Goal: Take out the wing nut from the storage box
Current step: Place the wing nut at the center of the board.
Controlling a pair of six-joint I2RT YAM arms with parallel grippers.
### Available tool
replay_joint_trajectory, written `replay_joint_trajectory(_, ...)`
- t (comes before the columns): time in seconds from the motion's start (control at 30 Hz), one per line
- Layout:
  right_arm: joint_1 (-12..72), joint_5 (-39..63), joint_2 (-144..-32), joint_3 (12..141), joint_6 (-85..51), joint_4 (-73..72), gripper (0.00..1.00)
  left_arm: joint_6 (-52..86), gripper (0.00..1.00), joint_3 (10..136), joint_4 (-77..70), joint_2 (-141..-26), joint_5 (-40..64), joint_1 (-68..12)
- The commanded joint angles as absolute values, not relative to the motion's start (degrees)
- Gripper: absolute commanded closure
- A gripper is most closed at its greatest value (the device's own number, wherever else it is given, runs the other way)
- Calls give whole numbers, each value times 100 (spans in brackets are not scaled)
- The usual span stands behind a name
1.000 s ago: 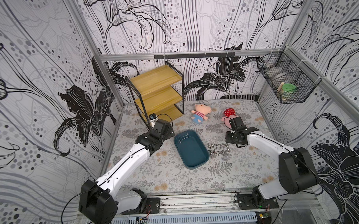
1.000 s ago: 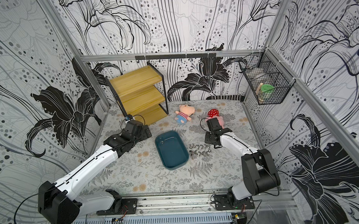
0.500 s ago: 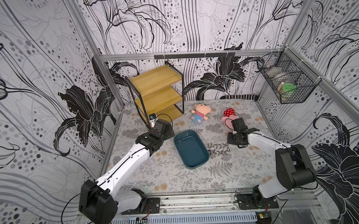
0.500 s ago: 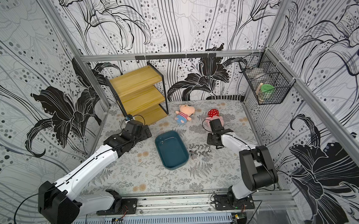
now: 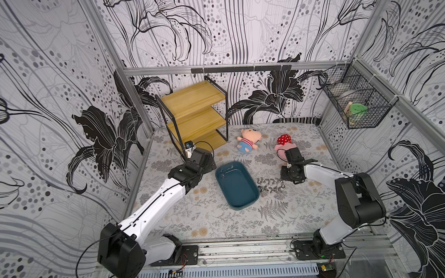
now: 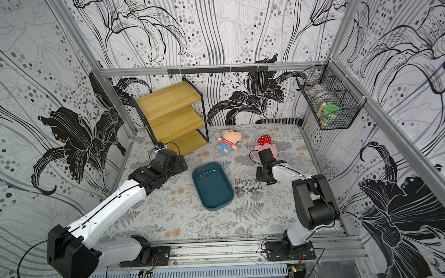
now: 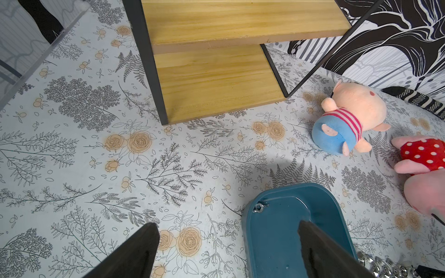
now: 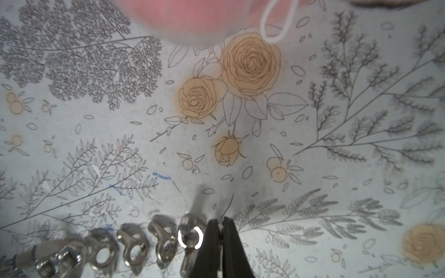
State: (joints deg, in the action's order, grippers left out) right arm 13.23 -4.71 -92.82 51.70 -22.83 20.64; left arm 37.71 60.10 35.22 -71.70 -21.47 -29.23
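The front half of the counter (image 5: 219,221) is bare from its front edge up to the storage box (image 5: 237,186), open for passing. Nothing stands over the box; one wing nut (image 7: 259,207) lies inside, against the wall at its back-left corner. Two rows of wing nuts (image 5: 270,185) lie just beside its right rim, filling the gap up to the right end effector (image 8: 219,220), whose jaws are nearly closed at the rows' end. A red-dotted plush toy (image 5: 284,142) lies near it, toward the back edge. The shelf (image 5: 195,115) blocks the back-left corner. The left end effector (image 7: 226,223), jaws spread wide, sits between shelf and box. A striped plush toy (image 5: 248,142) lies near the back edge.
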Motion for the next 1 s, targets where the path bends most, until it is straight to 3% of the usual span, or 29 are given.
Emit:
replay_joint_trajectory(0.0, 1272, -474, -9373, 5124, -2206, 2031, 99, 3797, 5, 6021, 3480, -7074, -2263, -2953)
replay_joint_trajectory(0.13, 1273, -471, -9421, 5132, -2204, 2036, 97, 3794, 5, 6020, 3489, -7067, -2268, -2951)
replay_joint_trajectory(0.37, 1270, -475, -9465, 5164, -2206, 2101, 84, 3797, 5, 6042, 3489, -7062, -2268, -2953)
replay_joint_trajectory(0.8, 1282, -488, -9002, 5602, -2162, 2485, 80, 3772, 5, 6144, 3507, -7102, -2268, -2953)
replay_joint_trajectory(0.97, 1698, -499, -8745, 5977, -2180, 2741, 78, 3783, 5, 6161, 3463, -7163, -2224, -2953)
